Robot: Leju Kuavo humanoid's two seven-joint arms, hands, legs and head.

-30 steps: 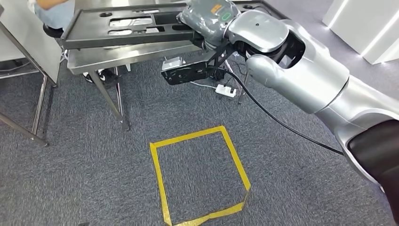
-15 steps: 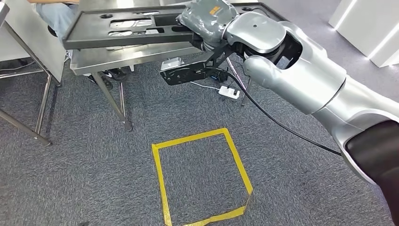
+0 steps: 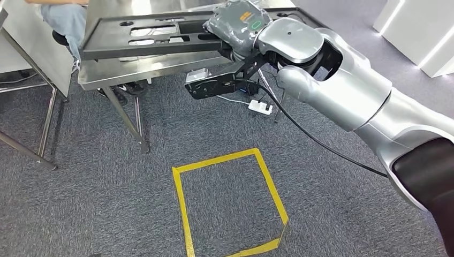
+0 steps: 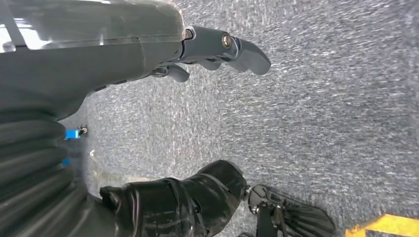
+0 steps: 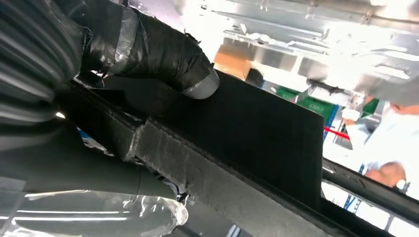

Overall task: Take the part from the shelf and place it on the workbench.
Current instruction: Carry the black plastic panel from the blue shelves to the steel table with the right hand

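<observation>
My right hand grips the middle of the near long edge of a long flat black part with several cut-outs. The part hangs level just over the steel workbench, reaching left and right from my hand along the bench top. In the right wrist view, taped dark fingers press on the part's black face, with the bench's bright metal beyond it. My left hand hangs over the grey carpet, its fingers loosely apart and holding nothing.
A yellow tape square marks the carpet in front of the bench. A white power strip and a cable lie under the bench by its legs. A person sits at the back left. A second table's legs stand at the left.
The whole view has shifted slightly. Relative to the bench, the part's left end has moved a little to the right, and my right hand still holds it.
</observation>
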